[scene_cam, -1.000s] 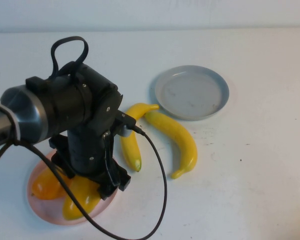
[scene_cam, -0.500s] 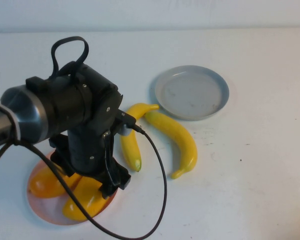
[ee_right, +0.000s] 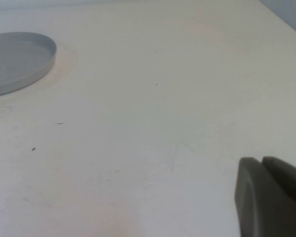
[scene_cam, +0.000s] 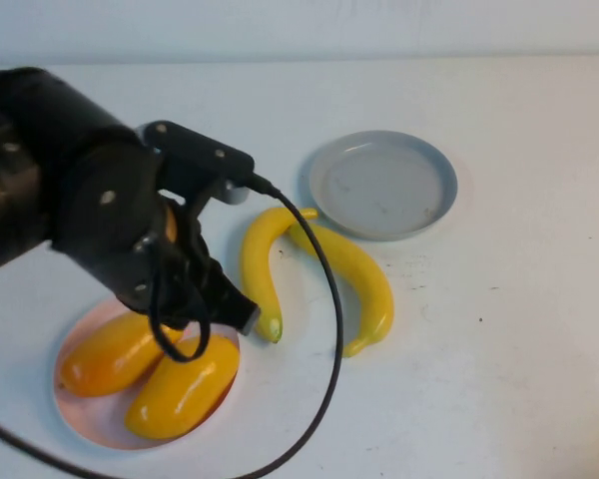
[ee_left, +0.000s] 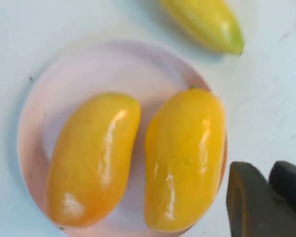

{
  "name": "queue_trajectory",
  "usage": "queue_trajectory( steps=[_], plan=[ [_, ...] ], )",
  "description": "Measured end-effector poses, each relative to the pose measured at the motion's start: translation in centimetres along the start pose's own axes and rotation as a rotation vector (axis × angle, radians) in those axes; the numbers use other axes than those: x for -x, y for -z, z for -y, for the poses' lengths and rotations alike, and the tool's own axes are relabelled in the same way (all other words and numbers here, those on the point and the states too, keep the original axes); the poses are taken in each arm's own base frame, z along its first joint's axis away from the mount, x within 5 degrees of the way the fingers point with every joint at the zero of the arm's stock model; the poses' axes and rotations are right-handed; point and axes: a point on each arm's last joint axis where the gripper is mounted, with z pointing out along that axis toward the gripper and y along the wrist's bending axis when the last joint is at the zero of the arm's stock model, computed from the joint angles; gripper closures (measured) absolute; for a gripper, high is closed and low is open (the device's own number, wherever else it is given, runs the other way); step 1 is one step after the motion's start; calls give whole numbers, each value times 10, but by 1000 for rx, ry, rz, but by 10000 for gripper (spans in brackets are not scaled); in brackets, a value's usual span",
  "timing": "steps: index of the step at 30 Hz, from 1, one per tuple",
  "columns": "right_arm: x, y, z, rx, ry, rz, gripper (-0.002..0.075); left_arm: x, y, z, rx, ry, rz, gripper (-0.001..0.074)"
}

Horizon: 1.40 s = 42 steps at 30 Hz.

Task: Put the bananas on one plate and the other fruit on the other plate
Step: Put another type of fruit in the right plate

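Two plump orange-yellow fruits (scene_cam: 110, 351) (scene_cam: 185, 387) lie side by side on the pale pink plate (scene_cam: 80, 414) at the front left. The left wrist view looks down on both fruits (ee_left: 91, 158) (ee_left: 185, 158) and the pink plate (ee_left: 113, 64). My left gripper (ee_left: 269, 170) hangs above the plate's edge, shut and holding nothing. The black left arm (scene_cam: 100, 210) fills the left of the high view. Two bananas (scene_cam: 255, 264) (scene_cam: 354, 269) lie on the table between the plates. The grey plate (scene_cam: 382, 183) holds nothing. My right gripper (ee_right: 261, 165) is shut over bare table, out of the high view.
A black cable (scene_cam: 324, 329) loops from the left arm over the bananas' far ends to the table's front. One banana tip (ee_left: 207, 22) shows beyond the pink plate in the left wrist view. The grey plate (ee_right: 15, 59) shows far off in the right wrist view.
The left arm has lifted and drawn back from the pink plate, uncovering both fruits lying on it. Its jaws have gone from open to shut.
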Motion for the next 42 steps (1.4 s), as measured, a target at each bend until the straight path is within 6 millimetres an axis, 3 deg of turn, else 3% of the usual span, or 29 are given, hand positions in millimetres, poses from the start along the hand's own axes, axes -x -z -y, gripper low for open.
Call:
queue_trajectory(
  steps=[5,13,20,25,30,35,42],
  plan=[
    [0,0,0,0,0,0,743,-29,31,-6,-32,12,200,725],
    [0,0,0,0,0,0,743,-89,34,-10,-77,12,475,736],
    [0,0,0,0,0,0,743,-103,42,-17,-11,-30,535,737],
    [0,0,0,0,0,0,743,-103,43,-17,-7,-34,552,737],
    [0,0,0,0,0,0,743,-105,42,-14,-25,-74,686,737],
    [0,0,0,0,0,0,743,-132,34,-15,-65,-83,931,737],
    [0,0,0,0,0,0,743,-184,12,-36,118,70,1154,737]
  ],
)
